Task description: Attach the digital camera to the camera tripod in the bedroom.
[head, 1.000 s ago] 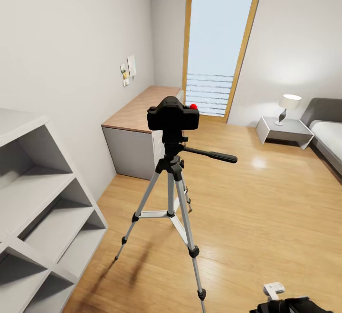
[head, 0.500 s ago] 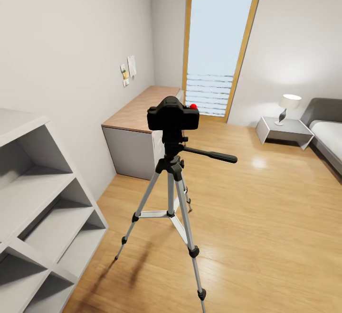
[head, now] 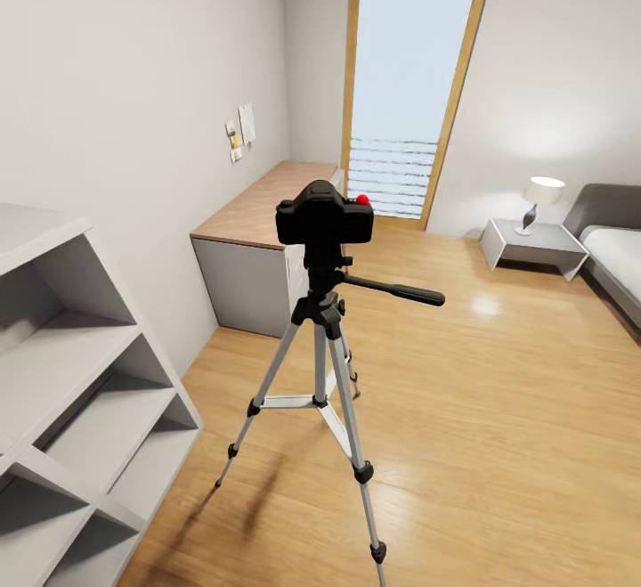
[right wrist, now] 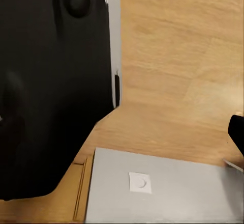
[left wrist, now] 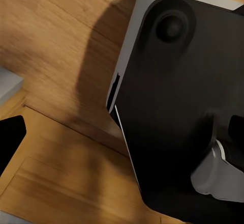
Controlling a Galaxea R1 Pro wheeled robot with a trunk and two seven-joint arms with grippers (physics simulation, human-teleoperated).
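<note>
Your camera (head: 324, 213) sits level on the tripod (head: 321, 364) head, mid-floor between the counter (head: 258, 213) and bed (head: 614, 253). The attaching looks done. Neither gripper's jaw state can be told. Next, just confirm the seating and keep clear.

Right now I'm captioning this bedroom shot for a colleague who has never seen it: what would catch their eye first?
The digital camera, black with a red button, sits on top of the camera tripod in the middle of the wood floor. Behind it a tall wood-framed window glows bright between grey walls. A lit lamp stands on a low table at the right, beside the bed.
</note>
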